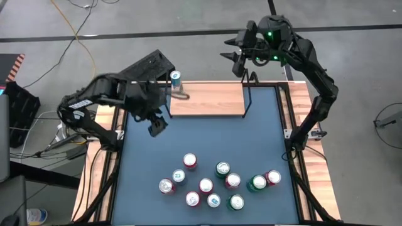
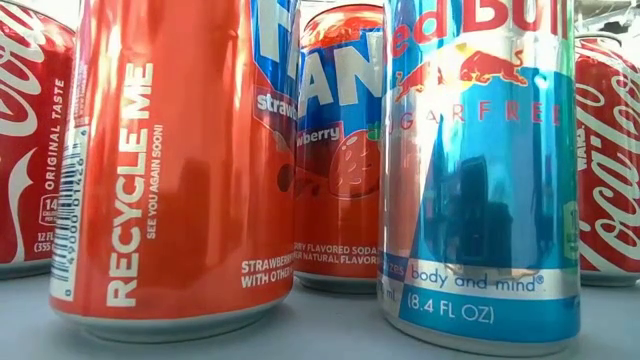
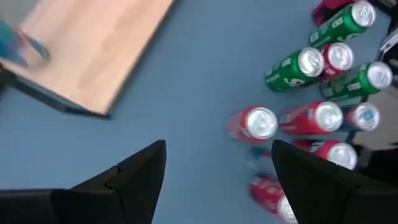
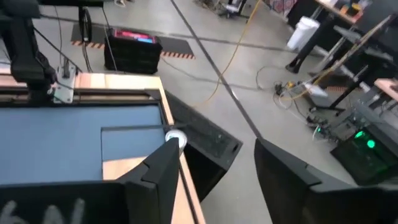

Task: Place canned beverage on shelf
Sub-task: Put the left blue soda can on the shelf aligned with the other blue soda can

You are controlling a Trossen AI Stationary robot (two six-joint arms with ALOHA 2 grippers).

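Observation:
The shelf (image 1: 207,99), a light-wood board with black wire ends, lies at the far middle of the blue table. One blue canned beverage (image 1: 175,78) stands upright on its bottom at the shelf's far left corner. Several more cans (image 1: 213,182) stand grouped near the table's near edge; the low view shows them close up, among them a Red Bull can (image 2: 480,170). My left gripper (image 1: 157,125) hangs open over bare table just in front of the shelf's left end. My right gripper (image 1: 227,50) is open, raised beyond the shelf's far right corner, with nothing between its fingers.
The shelf's right wire frame (image 1: 246,94) stands upright below my right arm. The table's wooden rim (image 1: 103,163) runs along both sides. Bare blue table (image 1: 207,138) lies between the shelf and the group of cans. Cables lie on the floor (image 1: 75,31) beyond the table.

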